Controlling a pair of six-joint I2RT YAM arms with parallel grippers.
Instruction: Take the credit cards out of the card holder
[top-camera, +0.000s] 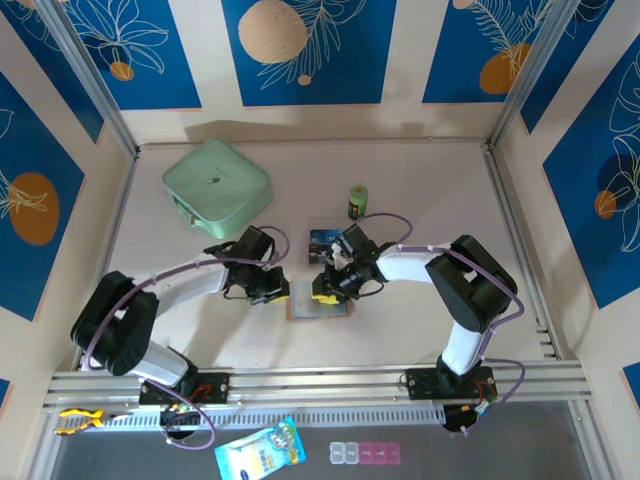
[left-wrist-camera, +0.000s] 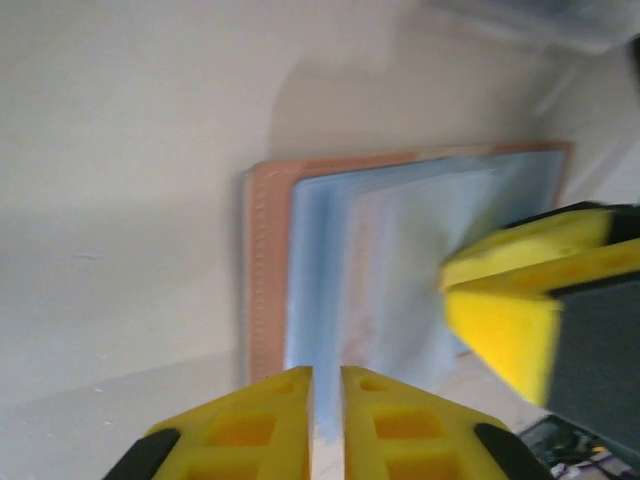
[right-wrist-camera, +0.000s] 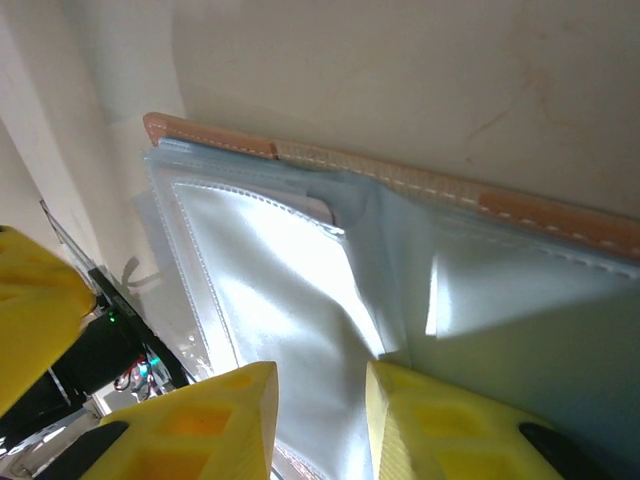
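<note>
The card holder (top-camera: 322, 306) lies open on the table between both grippers, its tan edge (left-wrist-camera: 265, 270) (right-wrist-camera: 400, 180) framing grey clear sleeves (right-wrist-camera: 300, 280). A pale card corner (right-wrist-camera: 322, 208) peeks out of one sleeve. Two credit cards (top-camera: 322, 238), one blue and one dark, lie in a clear tray just behind the holder. My left gripper (top-camera: 279, 292) (left-wrist-camera: 327, 372) is over the holder's left edge, its jaws a narrow gap apart above a bluish sleeve. My right gripper (top-camera: 326, 290) (right-wrist-camera: 320, 375) stands open over the sleeves, one fingertip (right-wrist-camera: 400, 385) resting on the plastic. Its yellow finger (left-wrist-camera: 510, 290) shows in the left wrist view.
A mint-green square case (top-camera: 217, 183) sits at the back left. A small green can (top-camera: 358, 202) stands behind the dark card. Metal rails (top-camera: 320, 382) run along the near edge. A blue packet (top-camera: 260, 450) and pill boxes (top-camera: 365, 453) lie below it.
</note>
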